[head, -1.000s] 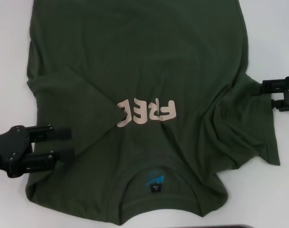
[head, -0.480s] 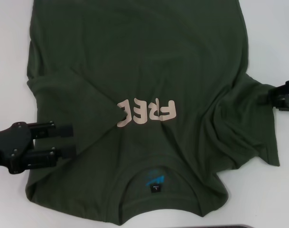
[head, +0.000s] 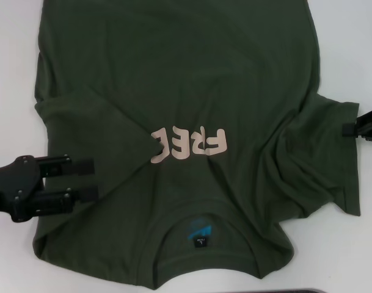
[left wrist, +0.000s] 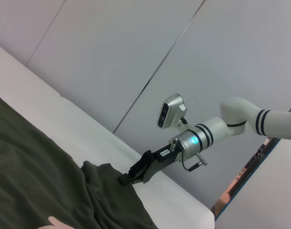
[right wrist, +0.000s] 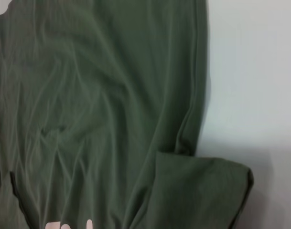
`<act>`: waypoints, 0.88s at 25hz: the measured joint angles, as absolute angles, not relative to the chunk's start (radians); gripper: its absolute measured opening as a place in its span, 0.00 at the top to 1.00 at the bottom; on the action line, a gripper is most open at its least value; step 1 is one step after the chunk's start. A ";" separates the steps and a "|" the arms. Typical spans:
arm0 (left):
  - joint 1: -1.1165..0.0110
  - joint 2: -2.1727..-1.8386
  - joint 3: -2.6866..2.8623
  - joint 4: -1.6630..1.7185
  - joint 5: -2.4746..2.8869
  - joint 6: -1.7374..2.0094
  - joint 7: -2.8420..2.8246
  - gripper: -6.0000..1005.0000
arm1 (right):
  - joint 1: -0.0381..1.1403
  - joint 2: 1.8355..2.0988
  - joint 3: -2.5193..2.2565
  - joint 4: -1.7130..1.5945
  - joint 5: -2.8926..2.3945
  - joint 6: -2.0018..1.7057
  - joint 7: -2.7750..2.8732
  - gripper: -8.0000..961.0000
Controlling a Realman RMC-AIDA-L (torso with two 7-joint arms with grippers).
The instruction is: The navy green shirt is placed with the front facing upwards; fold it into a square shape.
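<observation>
Lying face up on the white worktop (head: pixel 8 79), the navy green shirt (head: pixel 186 91) fills most of the head view, with its collar (head: pixel 201 235) at the near edge and its body running away from the robot. The pale pink lettering (head: pixel 189 144) sits across the chest, just beyond the collar, and a blue print with a small black tag (head: pixel 200 242) shows inside the collar opening. On the robot's left of the lettering, the sleeve is folded in over the chest, its diagonal edge covering the end of the word. On the robot's right of the lettering, the other sleeve (head: pixel 332 159) spreads outward, rumpled.

The left gripper (head: pixel 88 180) hovers at the shirt's left edge beside the folded sleeve, its two black fingers (head: pixel 69 166) held apart and flat over the cloth, clamped on nothing.

The right gripper (left wrist: pixel 123 180) is at the far corner of the right sleeve. In the left wrist view its fingertips are closed on the sleeve hem, which runs straight there. In the head view only the gripper's tip shows at the sleeve's outer edge.
</observation>
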State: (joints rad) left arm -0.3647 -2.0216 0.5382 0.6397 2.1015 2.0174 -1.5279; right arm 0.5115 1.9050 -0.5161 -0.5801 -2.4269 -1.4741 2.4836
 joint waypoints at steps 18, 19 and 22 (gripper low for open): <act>-0.368 -2.020 0.528 0.643 2.101 2.015 -1.538 0.34 | 0.447 1.858 -0.460 -0.695 -2.426 -1.545 2.550 0.98; -0.368 -2.020 0.528 0.643 2.101 2.015 -1.538 0.34 | 0.445 1.856 -0.457 -0.699 -2.426 -1.546 2.554 0.98; -0.368 -2.020 0.528 0.643 2.101 2.017 -1.539 0.34 | 0.439 1.851 -0.452 -0.707 -2.427 -1.549 2.564 0.98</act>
State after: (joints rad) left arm -0.3678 -2.0200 0.5276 0.6428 2.1015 2.0173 -1.5386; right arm 0.4387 1.8510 -0.4522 -0.7067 -2.4272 -1.5486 2.5639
